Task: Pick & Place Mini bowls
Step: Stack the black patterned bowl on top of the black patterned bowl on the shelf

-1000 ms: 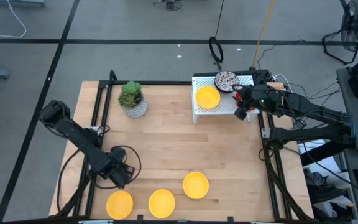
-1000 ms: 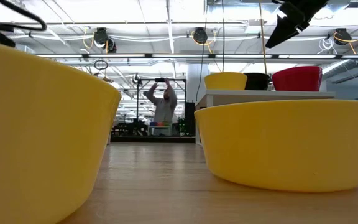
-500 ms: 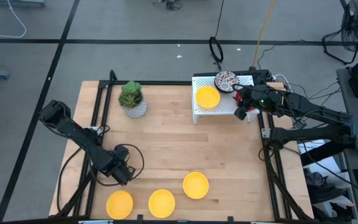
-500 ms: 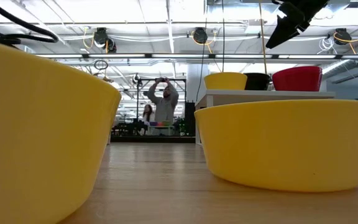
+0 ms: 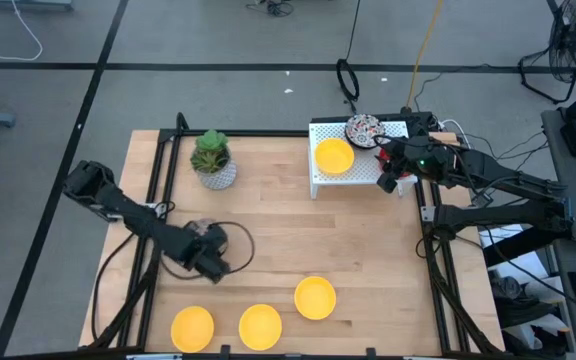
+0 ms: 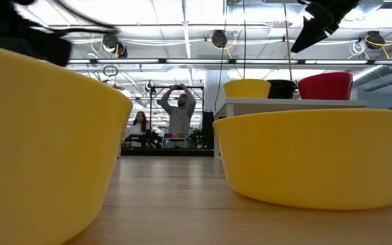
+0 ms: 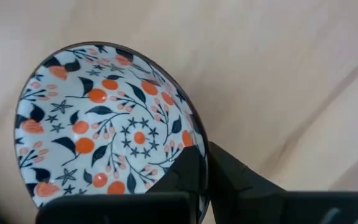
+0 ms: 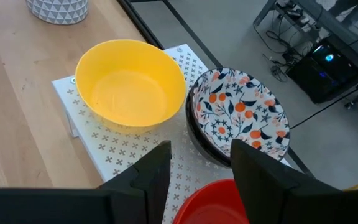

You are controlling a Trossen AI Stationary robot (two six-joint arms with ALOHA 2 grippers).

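Two dark fingers (image 7: 204, 180) of the left gripper (image 5: 211, 262) pinch the rim of a patterned bowl (image 7: 107, 127), white with orange berries and dark leaves, held tilted above the wooden surface (image 5: 268, 240). On the overhead clock face this gripper sits at about 8 o'clock, just above the row of three yellow bowls (image 5: 259, 324) lined along the 6 o'clock edge.

Right gripper (image 8: 197, 165): fingers spread, holding nothing, hovering over the white perforated stand (image 8: 126, 152) at about 1 o'clock. On the stand: one yellow bowl (image 8: 131, 83), a second patterned bowl (image 8: 244, 112) stacked in a dark one, and a red bowl (image 8: 219, 202) nearest the fingers.

Potted plant (image 5: 212, 159) stands at 11 o'clock, well apart from both grippers.

Low view: a person (image 6: 179, 116) far behind, arms raised.
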